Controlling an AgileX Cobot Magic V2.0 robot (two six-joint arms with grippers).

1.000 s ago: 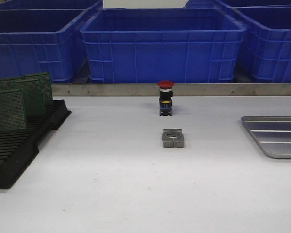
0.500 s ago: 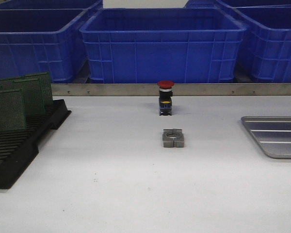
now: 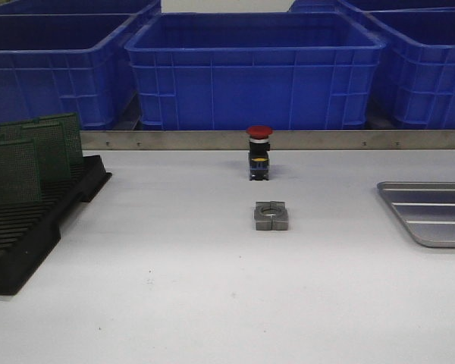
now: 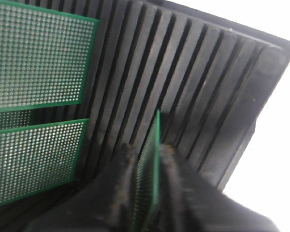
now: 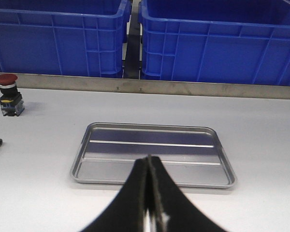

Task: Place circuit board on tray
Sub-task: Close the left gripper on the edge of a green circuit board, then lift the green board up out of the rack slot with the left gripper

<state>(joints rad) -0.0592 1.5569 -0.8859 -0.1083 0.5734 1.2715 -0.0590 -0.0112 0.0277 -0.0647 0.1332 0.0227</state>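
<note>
Right now the left end effector (image 4: 146,166) has its two fingers closing on the thin edge of a green circuit board (image 4: 150,164). That board stands up on its edge over the black slotted rack (image 4: 193,87), with its long side running along the slots. I cannot tell if it is out of its slot yet. More boards (image 3: 32,155) stand in the rack, which sits at 9 o'clock on the counter (image 3: 212,288) in the front view.

The tray (image 3: 432,212) lies flat at 3 o'clock, on the far side from the rack and well apart from it. It looks bare inside. So the board would have to go up first, then across from 9 o'clock toward 3 o'clock, I think.

The right end effector (image 5: 149,193) is closed tight and holds nothing. It is the nearer one to the tray (image 5: 152,152), which lies at 12 o'clock just ahead of it, long side going across
</note>
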